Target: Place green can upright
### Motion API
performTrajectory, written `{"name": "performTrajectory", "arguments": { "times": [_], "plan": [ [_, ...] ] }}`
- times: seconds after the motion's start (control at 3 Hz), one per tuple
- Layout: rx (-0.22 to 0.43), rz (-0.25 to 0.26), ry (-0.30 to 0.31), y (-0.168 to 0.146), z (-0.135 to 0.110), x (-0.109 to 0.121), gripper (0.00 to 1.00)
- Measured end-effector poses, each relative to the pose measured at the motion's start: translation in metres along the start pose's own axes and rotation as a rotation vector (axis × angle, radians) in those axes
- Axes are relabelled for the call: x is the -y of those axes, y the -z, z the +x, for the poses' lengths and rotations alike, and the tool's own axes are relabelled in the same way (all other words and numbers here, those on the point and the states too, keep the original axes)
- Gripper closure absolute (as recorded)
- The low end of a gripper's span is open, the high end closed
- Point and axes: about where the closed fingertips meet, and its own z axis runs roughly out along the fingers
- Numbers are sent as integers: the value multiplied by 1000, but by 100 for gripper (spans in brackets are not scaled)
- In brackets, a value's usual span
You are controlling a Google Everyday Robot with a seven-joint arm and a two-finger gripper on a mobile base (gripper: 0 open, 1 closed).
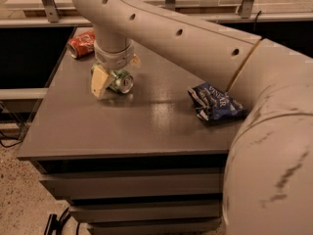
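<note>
**A:** What lies farthest left on the tabletop (98, 131)?

**B:** A red can (81, 43) lies on its side near the back left corner. It is no part of the job.

**A:** And to the right of it?

**B:** The pincer (115, 76) points straight down, low at the green can (122, 82). That can lies on its side on the tabletop, one silver end turned toward the camera. It is near the red can but apart from it.

**A:** Has the pincer got hold of it?

**B:** Not yet. The pincer is right at the can, but it is still wide open and only starting to close.

**A:** So which step is this?

**B:** By the look of it, the grasp. The can is not yet upright, so the main work remains.

**A:** What does the next move call for?

**B:** Probably a firm hold across the can's round body, then a small lift and a quarter turn of the wrist. One silver end should then face down, and the can should go flat onto bare tabletop before release. A loose grip would let it roll.

**A:** Anything further right?

**B:** A crumpled blue bag (215, 102) lies well apart from the can. The thick arm (195, 38) sweeps above it and fills the right edge of the view.
</note>
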Motion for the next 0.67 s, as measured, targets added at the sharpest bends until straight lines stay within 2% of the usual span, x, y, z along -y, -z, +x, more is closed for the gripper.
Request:
{"name": "performTrajectory", "arguments": {
  "times": [0.67],
  "plan": [
    [0, -1, -10, 2, -5, -5, 64]
  ]
}}
